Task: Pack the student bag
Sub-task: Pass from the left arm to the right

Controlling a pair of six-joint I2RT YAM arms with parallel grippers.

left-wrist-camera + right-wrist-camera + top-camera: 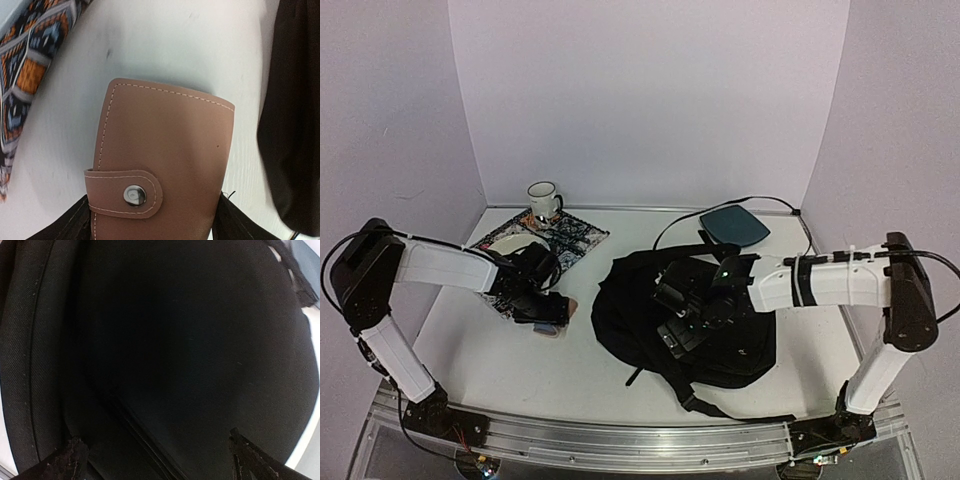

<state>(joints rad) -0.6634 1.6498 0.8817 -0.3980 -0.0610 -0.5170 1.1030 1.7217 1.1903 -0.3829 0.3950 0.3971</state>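
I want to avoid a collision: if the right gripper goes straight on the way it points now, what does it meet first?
The black backpack: its fabric fills the view ahead of the right gripper, probably very close.

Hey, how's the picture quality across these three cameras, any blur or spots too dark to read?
Top external: evenly lit, soft shadows. Left wrist: wallet sharp, patterned cloth at the edge blurred. Right wrist: student bag fills the frame, nearly black, little detail.
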